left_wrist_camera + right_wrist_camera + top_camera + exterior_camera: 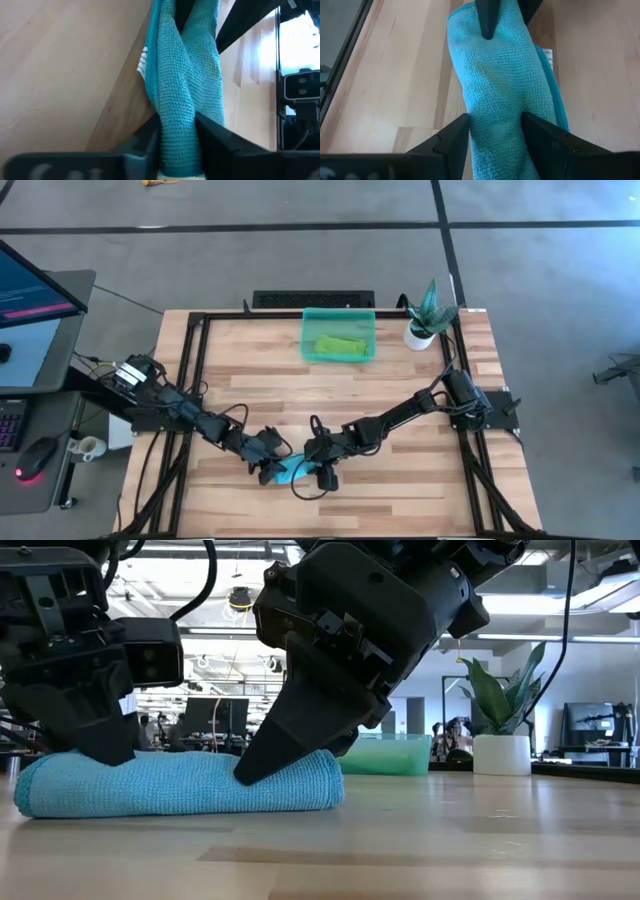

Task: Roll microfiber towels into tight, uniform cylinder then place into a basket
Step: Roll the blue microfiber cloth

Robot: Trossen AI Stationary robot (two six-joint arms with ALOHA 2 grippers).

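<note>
The turquoise blue microfiber towel lies rolled up on the wooden table near its front edge, also seen from above; a small white tag shows on its side. My left gripper is shut on its left end and my right gripper on its right end; they face each other along the roll. The lime green towel lies inside the teal basket at the far middle. My left gripper pinches the roll's left end between its two fingers, one on each long side. The fingers slant down from the table's left and lie along the roll. The roll is squeezed narrow between them and rests on the table. My right gripper has the roll's right end between its two fingers, both against the cloth. The fingers slant down from the table's right and lie along the roll, one fingertip down at the cloth. The roll lies on the table.
A white pot with a green plant stands at the far right, beside the basket. A black frame runs round the table's edges. Bare wood lies between the roll and the basket. A desk with a monitor stands off the table's left.
</note>
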